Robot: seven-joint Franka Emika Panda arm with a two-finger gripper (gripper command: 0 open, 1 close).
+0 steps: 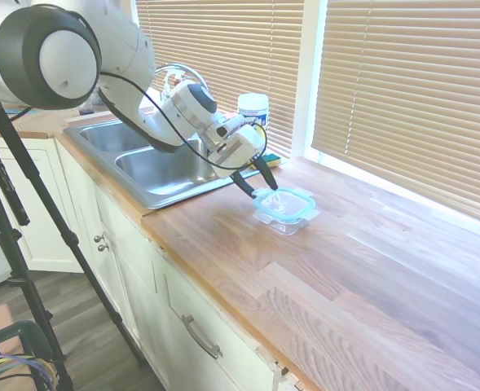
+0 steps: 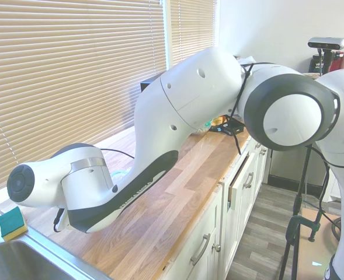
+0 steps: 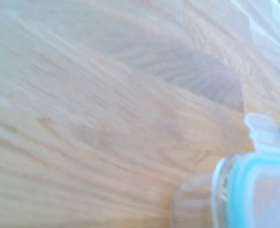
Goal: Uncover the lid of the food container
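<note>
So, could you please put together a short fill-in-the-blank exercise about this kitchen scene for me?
1. The clear rounded-square lid with a teal seal rim sits on the small clear food container, so the container is not yet ____.
2. The container rests on the wooden ____.
3. The two-finger gripper hangs at the edge of the lid nearest the stainless steel ____.
4. A white-capped canister stands behind the arm, by the ____ blinds.

Missing words: uncovered; countertop; sink; window

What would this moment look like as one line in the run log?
tool: open, at near edge of lid | lid: on food container | container: on counter beside sink
</note>
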